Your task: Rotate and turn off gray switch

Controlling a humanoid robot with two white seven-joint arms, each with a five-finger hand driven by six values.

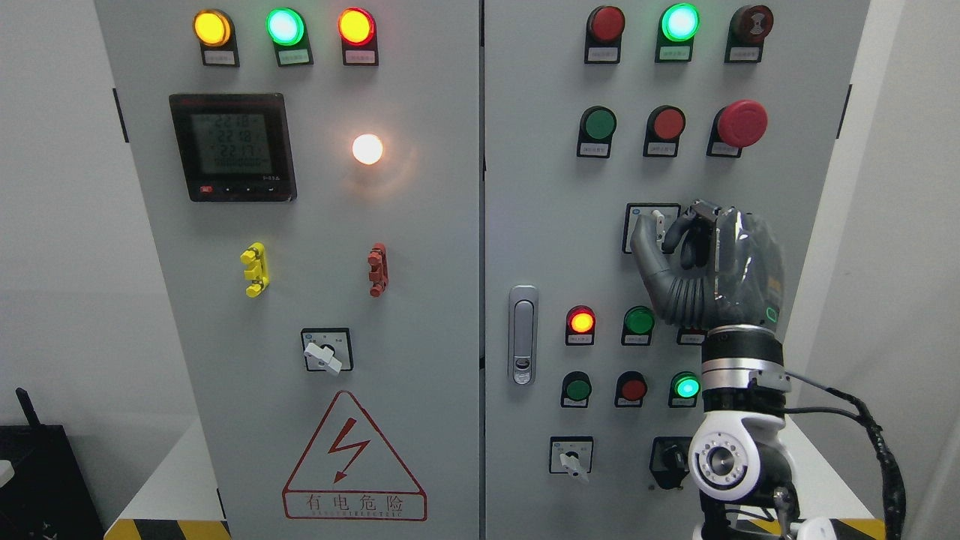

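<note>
Gray-gloved right robot hand (705, 259) is pinching the small gray rotary switch knob (658, 223) on the right cabinet door (540, 187), so the actual twist looks not yet done.

The right hand (709, 262) is raised against the right cabinet door (540, 225). Its thumb and fingers (675, 232) pinch the gray switch (654, 223).

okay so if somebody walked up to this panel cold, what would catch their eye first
Probably the right hand, raised against the right door with its fingers curled around the gray switch at mid height. Next, the white lamp glowing on the left door beside the digital meter. Then the red mushroom button just above the hand, and the high-voltage warning triangle low on the left door.
</note>
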